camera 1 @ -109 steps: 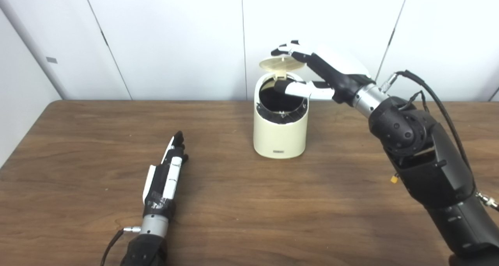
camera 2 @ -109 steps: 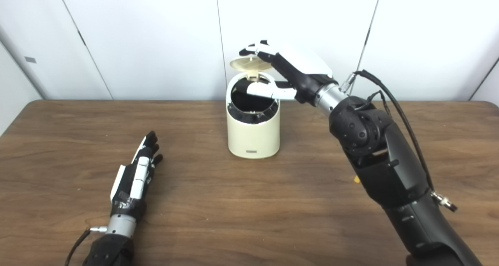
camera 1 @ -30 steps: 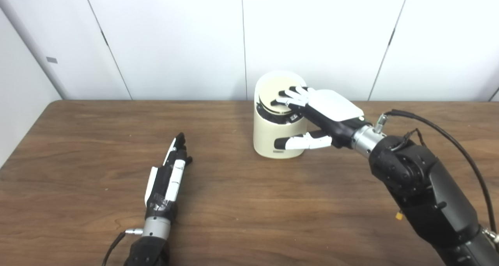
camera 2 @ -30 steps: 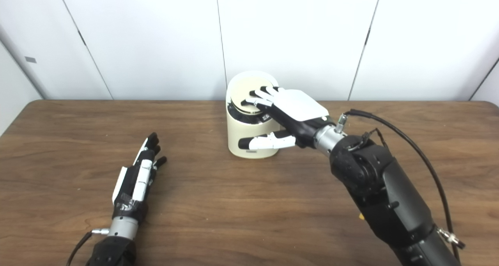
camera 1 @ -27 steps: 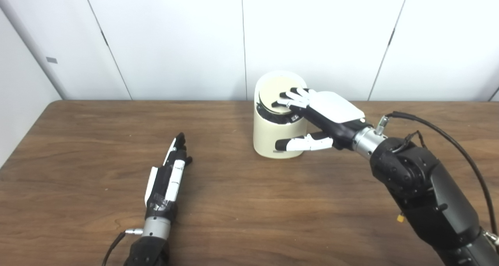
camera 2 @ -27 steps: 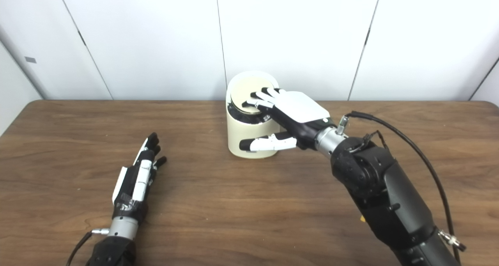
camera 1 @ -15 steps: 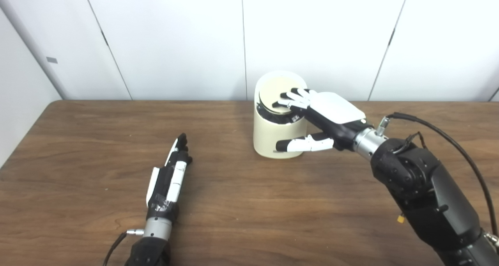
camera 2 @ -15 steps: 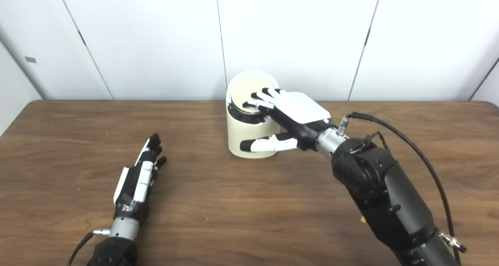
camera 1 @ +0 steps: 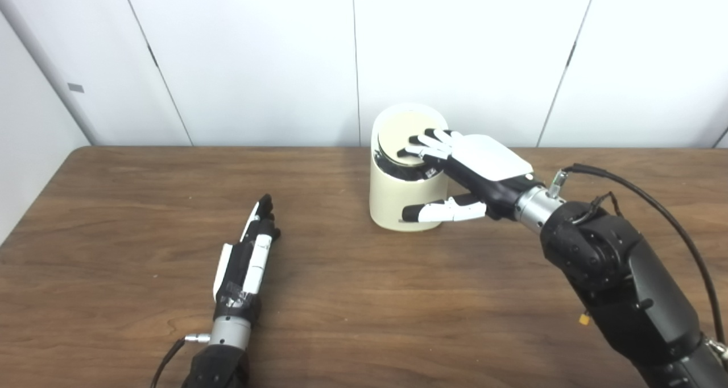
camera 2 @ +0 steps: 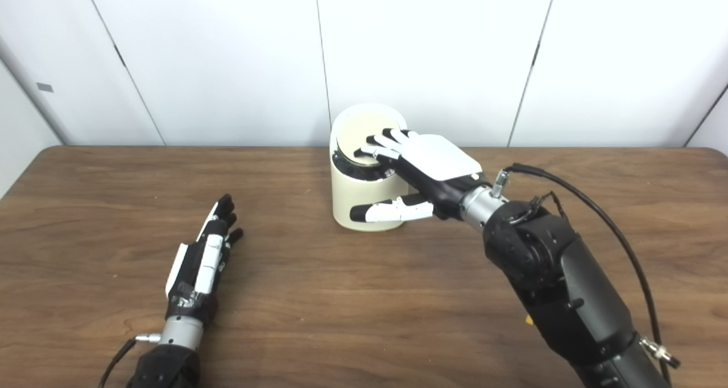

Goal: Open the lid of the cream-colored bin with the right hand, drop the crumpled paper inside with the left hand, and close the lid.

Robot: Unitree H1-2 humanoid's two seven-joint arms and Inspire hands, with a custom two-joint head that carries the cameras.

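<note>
The cream-colored bin (camera 1: 405, 200) stood on the table (camera 1: 364, 297) directly beneath the right hand (camera 1: 472, 166). Its lid (camera 1: 401, 135) lay flat and shut under that hand's fingers (camera 1: 424, 144), which rested spread on the lid's near-right part; the thumb reached across the front wall, gripping nothing. The bin looked like light, rigid, smooth plastic, liable to slide if pushed sideways; the lid edge is judged the proper hold. No crumpled paper was visible. The left hand (camera 1: 245, 260) lay empty, fingers extended, well apart.
</note>
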